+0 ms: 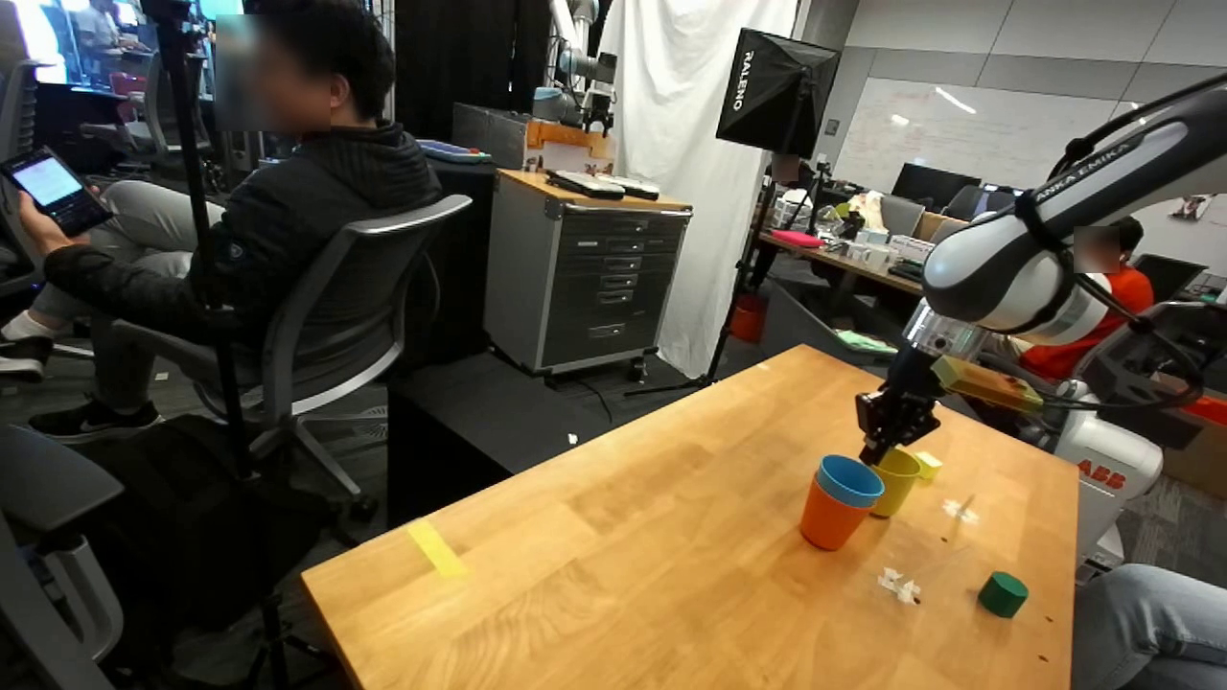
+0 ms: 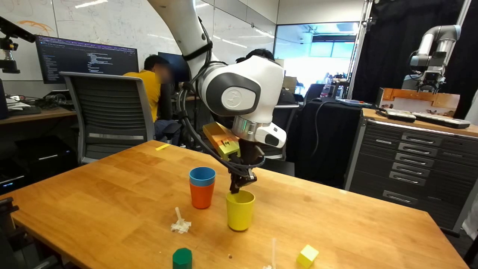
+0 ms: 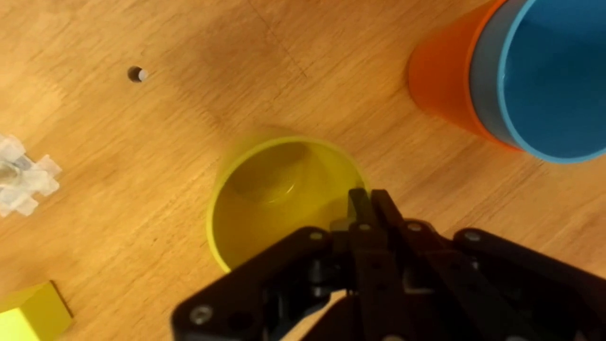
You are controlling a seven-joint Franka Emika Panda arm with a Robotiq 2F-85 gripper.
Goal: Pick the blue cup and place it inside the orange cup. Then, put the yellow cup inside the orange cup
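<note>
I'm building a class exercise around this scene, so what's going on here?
A robot arm has its jaws closed on the rim of the yellow cup. The blue cup already sits inside the orange cup; the yellow one is beside them, not yet in. Whether it touches the table is hard to tell. A green block and a yellow block also lie there.

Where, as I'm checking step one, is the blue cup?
In an exterior view, the blue cup sits inside the orange cup, its upper part showing, left of the yellow cup.
</note>
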